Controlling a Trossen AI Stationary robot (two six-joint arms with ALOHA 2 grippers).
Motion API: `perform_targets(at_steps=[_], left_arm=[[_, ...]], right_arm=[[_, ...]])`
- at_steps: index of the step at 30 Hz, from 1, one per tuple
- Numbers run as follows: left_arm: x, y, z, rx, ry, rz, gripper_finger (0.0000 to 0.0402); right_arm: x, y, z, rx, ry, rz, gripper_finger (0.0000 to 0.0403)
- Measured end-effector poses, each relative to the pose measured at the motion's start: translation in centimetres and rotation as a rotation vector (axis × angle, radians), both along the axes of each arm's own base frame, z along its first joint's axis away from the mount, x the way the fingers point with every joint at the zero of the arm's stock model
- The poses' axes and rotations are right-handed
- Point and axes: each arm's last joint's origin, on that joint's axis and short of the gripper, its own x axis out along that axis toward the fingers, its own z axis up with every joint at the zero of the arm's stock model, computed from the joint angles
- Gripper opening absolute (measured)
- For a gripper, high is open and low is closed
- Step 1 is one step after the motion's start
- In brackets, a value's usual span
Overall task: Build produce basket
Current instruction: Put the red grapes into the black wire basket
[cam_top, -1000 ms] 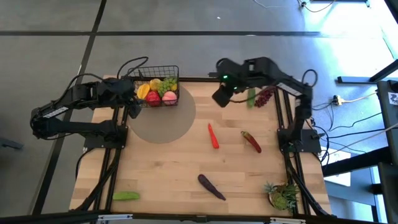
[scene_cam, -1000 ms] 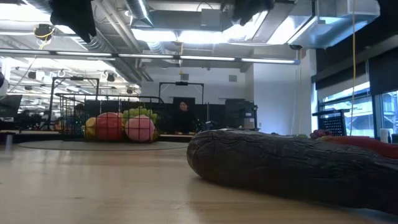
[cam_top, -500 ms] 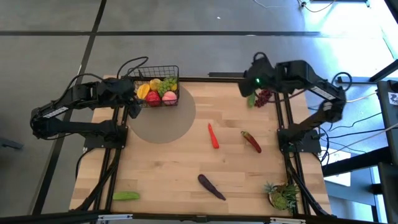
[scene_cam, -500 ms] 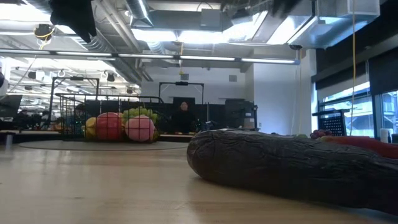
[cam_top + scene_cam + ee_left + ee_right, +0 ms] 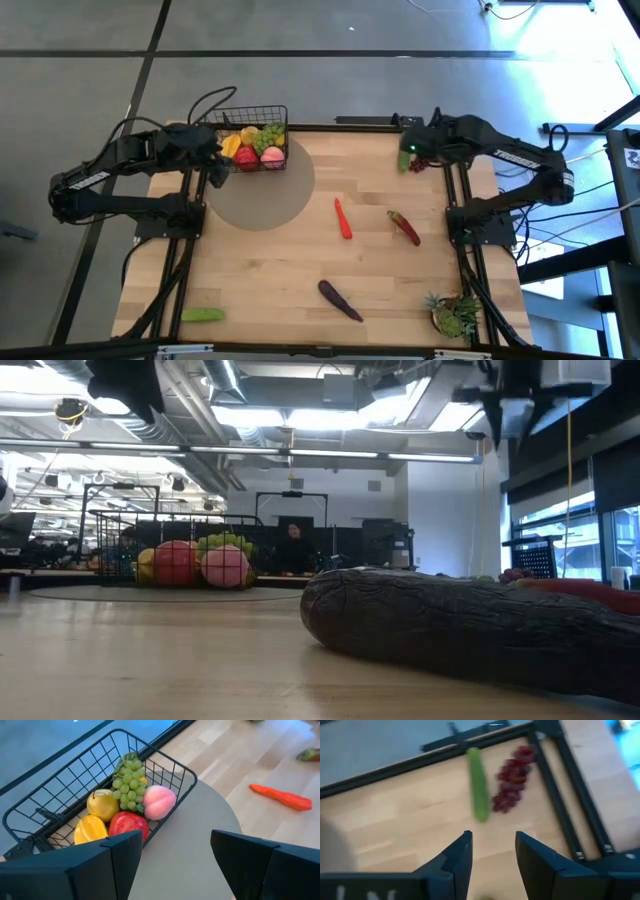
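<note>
The basket (image 5: 254, 139) is seen at the far left corner of the wooden table (image 5: 300, 270), its near side resting on a round grey mat (image 5: 262, 195). It is filled with a yellow lemon (image 5: 102, 804), an orange mango (image 5: 90, 830), a red apple (image 5: 129, 824), a pink peach (image 5: 159, 802) and a bunch of green grapes (image 5: 128, 787), all packed touching one another. The left gripper (image 5: 212, 152) is held just beside the basket's left end, above the table edge, and its fingers (image 5: 118, 860) are partly open with nothing between them. The right gripper (image 5: 408, 150) is placed over the far right corner of the table, and its fingers (image 5: 460, 854) are shown parted by a narrow gap, with nothing grasped. Just ahead of it a green cucumber (image 5: 478, 783) and a bunch of dark red grapes (image 5: 513, 779) are laid side by side, close to the black frame rail (image 5: 565, 785) at the table's right edge. The rest of the produce is scattered over the bare wood: an orange-red chili (image 5: 343, 218) is found near the middle, a darker red chili (image 5: 404, 227) to its right, a dark eggplant (image 5: 339, 299) toward the near edge, and a green vegetable (image 5: 203, 314) at the near left corner. A spiky green potted plant (image 5: 455, 312) is set at the near right corner. In the low view, the eggplant (image 5: 470, 630) is seen lying close to the camera, with the filled basket (image 5: 175, 555) far behind it.
</note>
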Motion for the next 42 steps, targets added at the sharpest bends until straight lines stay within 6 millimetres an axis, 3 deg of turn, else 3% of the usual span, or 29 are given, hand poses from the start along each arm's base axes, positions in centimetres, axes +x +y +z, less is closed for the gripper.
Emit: perform_targets(at_steps=[5, 15, 29, 42], left_arm=[[0.0, 0.0, 0.0, 0.001, -0.005, 0.0, 0.0225], [0.0, 0.0, 0.0, 0.0, -0.006, 0.001, 0.0225], [0.0, 0.0, 0.0, 0.0, -0.006, 0.001, 0.0225], [0.0, 0.0, 0.0, 0.002, -0.005, 0.0, 0.0225]], right_arm=[[-0.5, -2.0, -2.8, 0.022, 0.063, -0.086, 0.0141], [-0.3, -5.5, -8.6, 0.012, 0.04, -0.056, 0.0141], [-2.1, -7.0, -16.2, -0.021, 0.034, -0.105, 0.0141], [-2.6, -8.6, -19.7, -0.005, 0.07, -0.165, 0.0141]])
